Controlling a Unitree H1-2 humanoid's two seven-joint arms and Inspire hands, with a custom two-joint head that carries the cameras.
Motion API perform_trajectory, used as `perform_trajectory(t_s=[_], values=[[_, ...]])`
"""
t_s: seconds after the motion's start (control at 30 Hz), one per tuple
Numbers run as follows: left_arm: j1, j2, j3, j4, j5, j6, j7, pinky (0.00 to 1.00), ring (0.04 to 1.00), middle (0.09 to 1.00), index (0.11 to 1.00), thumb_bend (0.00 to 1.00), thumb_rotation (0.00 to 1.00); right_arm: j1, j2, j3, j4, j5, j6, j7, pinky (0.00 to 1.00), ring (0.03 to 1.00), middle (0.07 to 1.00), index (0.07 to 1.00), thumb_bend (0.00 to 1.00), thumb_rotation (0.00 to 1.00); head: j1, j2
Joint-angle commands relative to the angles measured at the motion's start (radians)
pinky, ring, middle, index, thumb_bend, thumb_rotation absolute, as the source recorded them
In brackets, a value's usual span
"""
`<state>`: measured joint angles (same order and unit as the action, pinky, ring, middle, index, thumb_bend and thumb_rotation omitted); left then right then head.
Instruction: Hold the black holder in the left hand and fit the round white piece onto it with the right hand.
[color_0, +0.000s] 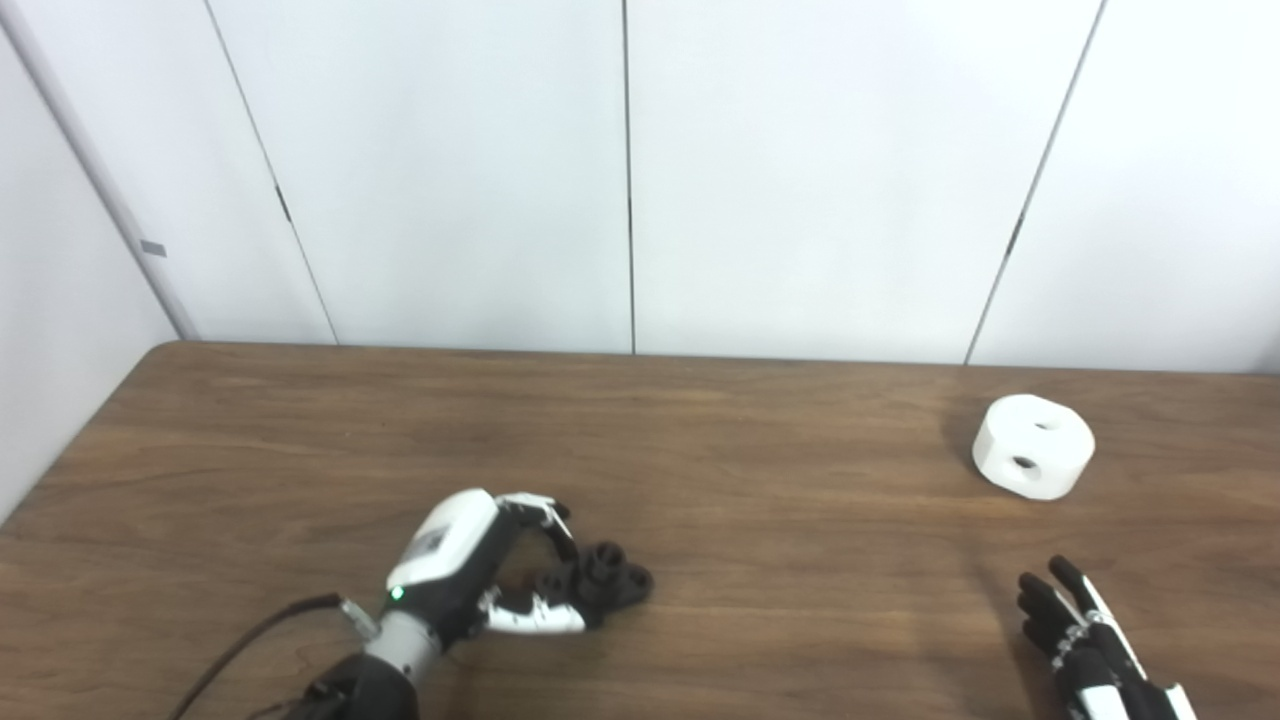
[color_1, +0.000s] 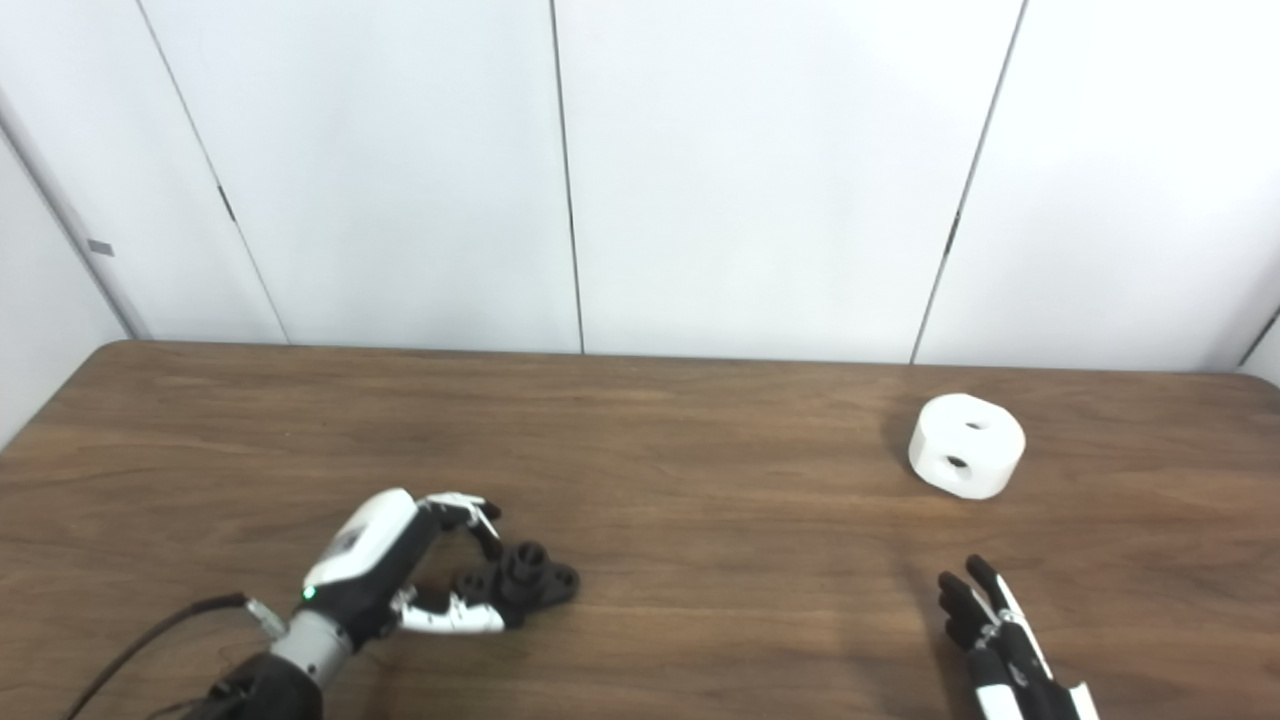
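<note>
My left hand curls round black holder on table — grip shallow, could slip on lifting. My right hand open, empty. Round white piece well right of holder — may skid when reached.

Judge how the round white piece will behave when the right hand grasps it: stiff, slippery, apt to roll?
The round white piece looks rigid, a solid-looking puck with two holes. It sits on a flat face, so it probably will not roll. Its smooth curved side may slip between the right hand's fingers.
</note>
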<state>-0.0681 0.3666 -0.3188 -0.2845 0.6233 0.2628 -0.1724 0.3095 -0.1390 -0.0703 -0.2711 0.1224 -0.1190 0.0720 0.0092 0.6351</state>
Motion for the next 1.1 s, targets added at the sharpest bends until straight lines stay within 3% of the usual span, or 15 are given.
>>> perform_trajectory(t_s=[0.0, 0.43, 0.83, 1.07], values=[[0.025, -0.02, -0.042, -0.023, 0.018, -0.001, -0.048, 0.82, 0.864, 0.796, 0.487, 0.52, 0.06, 0.007, 0.041, 0.01, -0.035, -0.003, 0.01, -0.014, 0.96, 0.927, 0.901, 0.954, 0.57, 0.86, -0.01, 0.012], [0.108, -0.094, -0.094, -0.046, 0.055, 0.027, -0.09, 0.88, 0.899, 0.815, 0.487, 0.52, 0.06, 0.014, 0.042, 0.038, -0.092, -0.03, 0.063, -0.049, 1.0, 0.943, 0.907, 0.964, 0.55, 0.89, -0.036, 0.054], [0.113, -0.068, -0.121, -0.021, 0.163, -0.001, -0.087, 0.91, 0.915, 0.824, 0.489, 0.52, 0.06, 0.016, 0.038, 0.04, -0.127, -0.041, 0.084, -0.061, 0.95, 0.923, 0.904, 0.96, 0.57, 0.9, -0.057, 0.079], [0.11, -0.052, -0.131, -0.012, 0.281, -0.002, -0.087, 0.9, 0.899, 0.814, 0.489, 0.52, 0.06, 0.012, 0.037, 0.04, -0.14, -0.055, 0.103, -0.071, 0.91, 0.935, 0.914, 0.961, 0.61, 0.88, -0.063, 0.08]])
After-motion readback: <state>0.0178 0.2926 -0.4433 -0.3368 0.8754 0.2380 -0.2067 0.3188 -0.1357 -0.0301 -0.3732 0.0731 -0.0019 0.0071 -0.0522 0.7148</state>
